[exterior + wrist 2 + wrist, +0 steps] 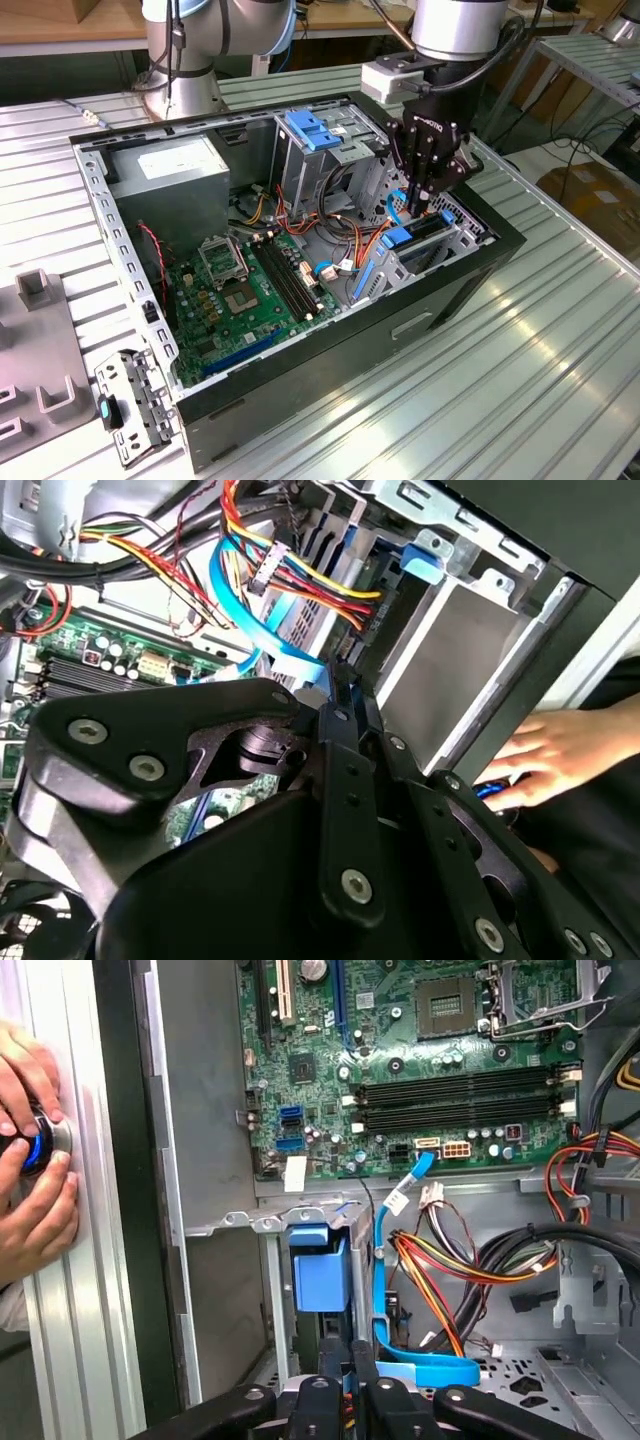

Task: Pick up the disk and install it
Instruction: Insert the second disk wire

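The disk stands on edge in the drive cage at the exterior view's right end of the open computer case, and the blue end of its rail [400, 237] faces up. In the first wrist view that blue end [320, 1272] sits in the cage slot. My black gripper [422, 208] hangs straight over the cage, its tips just above the disk. In both wrist views the fingers are nearly closed, most likely with something thin held between them [340, 685] [352, 1358]. A flat grey metal face [450, 650] with a blue tab lies beside the fingers.
A blue flat cable [385, 1290] and bundled coloured wires [450, 1270] run close to the fingers. The motherboard [240, 290], a grey box with a white sticker [170, 170] and a blue bracket [310, 130] fill the case. A person's hands [30, 1160] rest on a button beside the case.
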